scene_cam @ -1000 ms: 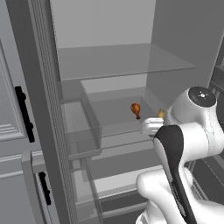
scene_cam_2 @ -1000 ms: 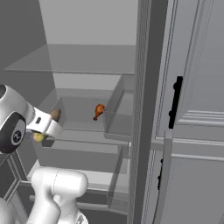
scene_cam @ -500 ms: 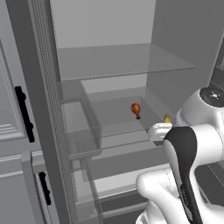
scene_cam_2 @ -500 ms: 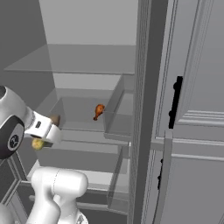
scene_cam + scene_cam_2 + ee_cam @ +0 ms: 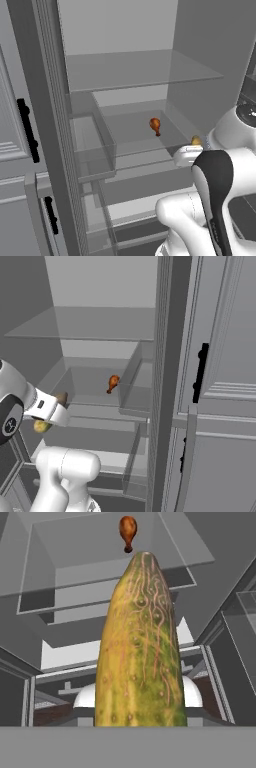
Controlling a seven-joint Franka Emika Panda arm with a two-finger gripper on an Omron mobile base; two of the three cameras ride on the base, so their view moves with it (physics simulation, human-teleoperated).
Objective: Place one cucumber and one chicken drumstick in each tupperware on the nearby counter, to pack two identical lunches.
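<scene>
- My gripper (image 5: pixel 44 423) is clamped on a cucumber (image 5: pixel 139 647); in the hand view it runs up from between my fingers and hides the tips, so I judge the hold from the cucumber riding with the hand.
- In the right base view a yellow-green end of the cucumber pokes out below the hand, near the front edge of the fridge shelf (image 5: pixel 90 401).
- One drumstick (image 5: pixel 155 125) lies on that shelf, toward its back, well apart from my hand. A brown bit beside my hand in the right base view is the cucumber's other end.
- Cucumber's long axis lies across my gripper's line of sight, far tip pointing into the fridge, toward the drumstick. I hold it around its middle, so one end sticks out on each side of the hand.
- Drumstick's long axis: in the hand view the fat end is away from me, the thin bone end toward me.
- Risk: with an end out on each side of the grip, a swing out of the fridge could knock the tip against the shelf edge, the drawer wall (image 5: pixel 105 137) or the door frame (image 5: pixel 165 381), and twist the cucumber loose.
- Risk: a forward nudge would push the drumstick deeper back.
- No tupperware or counter in sight.
</scene>
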